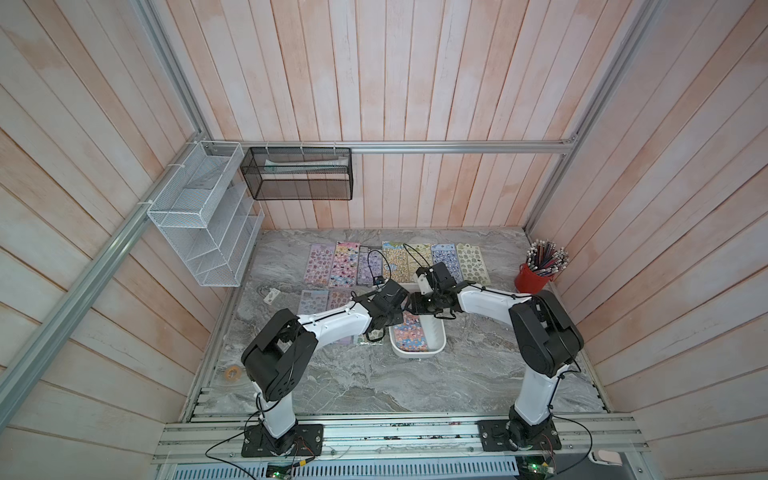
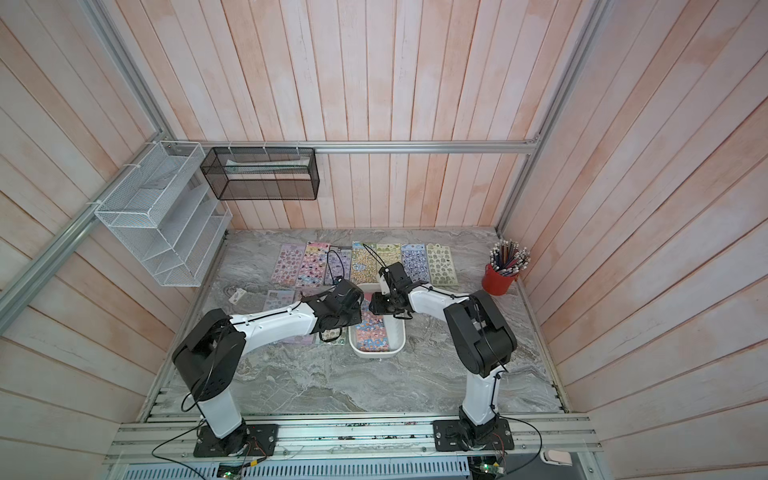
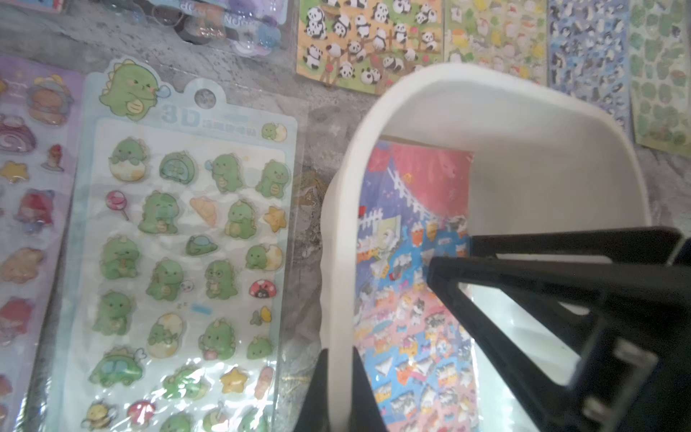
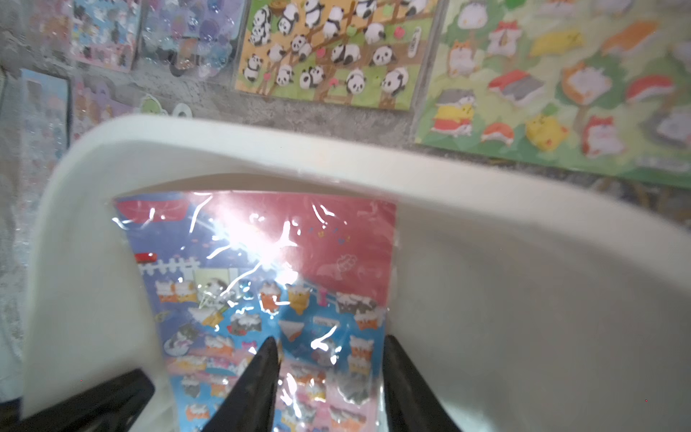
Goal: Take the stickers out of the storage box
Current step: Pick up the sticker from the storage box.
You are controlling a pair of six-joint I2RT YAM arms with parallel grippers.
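Observation:
The white storage box [image 1: 439, 337] [image 2: 400, 332] stands mid-table between my arms. One blue, pink and red sticker sheet [image 1: 410, 337] [image 3: 407, 321] [image 4: 261, 269] lies flat inside it. My left gripper [image 3: 340, 353] [image 1: 388, 323] is shut on the box's left wall [image 3: 338, 243], one finger inside and one outside. My right gripper [image 4: 331, 351] [image 3: 450, 250] is open just above the sheet in the box, with one finger over the sheet and the other at its right edge. Other stickers [image 1: 395, 262] lie in rows on the table, and a green dinosaur sheet [image 3: 187, 243] lies next to the box.
A red cup of pencils [image 1: 536, 274] stands at the back right. A white wire rack [image 1: 199, 232] and a black mesh basket [image 1: 297, 174] hang on the walls at the left. A small tag [image 1: 271, 296] and an orange roll [image 1: 232, 372] lie on the marble top.

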